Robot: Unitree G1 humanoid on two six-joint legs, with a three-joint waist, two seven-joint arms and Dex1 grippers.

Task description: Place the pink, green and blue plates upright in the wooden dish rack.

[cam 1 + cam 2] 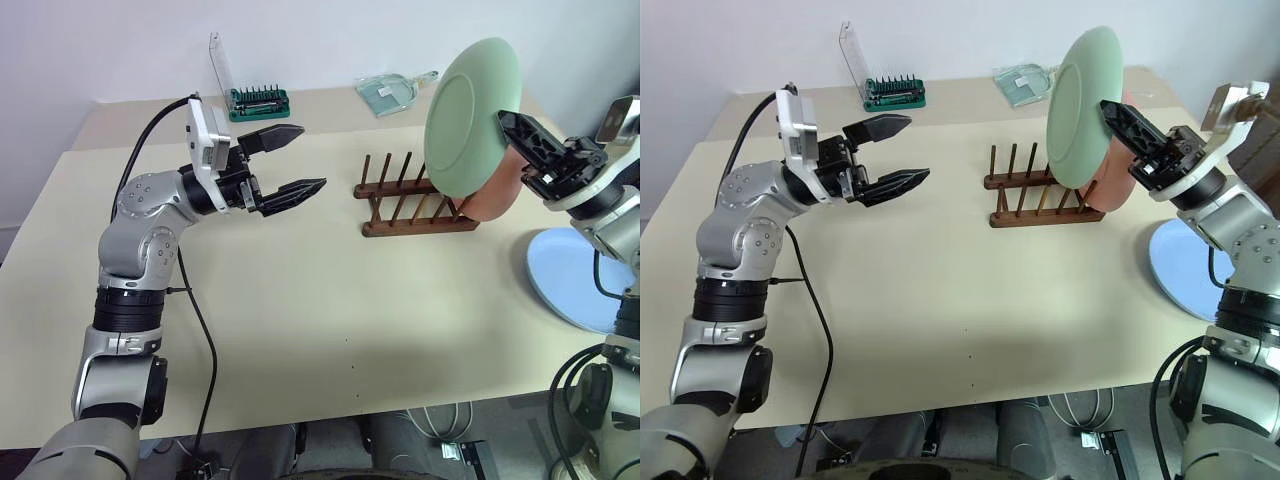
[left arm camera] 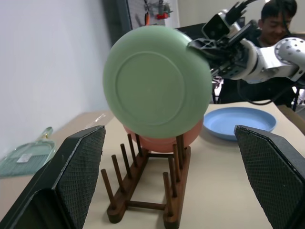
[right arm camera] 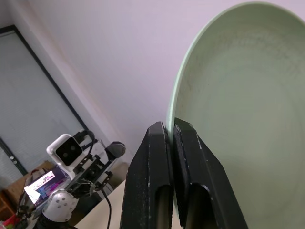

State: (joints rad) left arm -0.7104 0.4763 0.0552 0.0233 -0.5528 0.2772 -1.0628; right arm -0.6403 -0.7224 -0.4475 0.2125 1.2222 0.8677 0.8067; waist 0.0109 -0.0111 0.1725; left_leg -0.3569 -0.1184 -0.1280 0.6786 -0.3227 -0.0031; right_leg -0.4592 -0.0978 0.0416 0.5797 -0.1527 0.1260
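My right gripper (image 1: pixel 508 122) is shut on the rim of the pale green plate (image 1: pixel 470 115) and holds it upright, slightly tilted, above the right end of the dark wooden dish rack (image 1: pixel 400 205). In the right wrist view both fingers (image 3: pixel 157 157) pinch the green plate's (image 3: pixel 238 119) edge. The pink plate (image 1: pixel 497 195) stands upright in the rack's right end, partly hidden behind the green one. Flat on the table at the far right lies the blue plate (image 1: pixel 565 275). Left of the rack my left gripper (image 1: pixel 311 157) hovers open and empty, pointing toward the rack.
A green screwdriver-bit holder (image 1: pixel 258 100) and a clear plastic scoop (image 1: pixel 392 92) sit at the back of the beige table (image 1: pixel 300 320). A black cable (image 1: pixel 195 300) hangs along my left arm. In the left wrist view a person (image 2: pixel 276 19) sits beyond the table.
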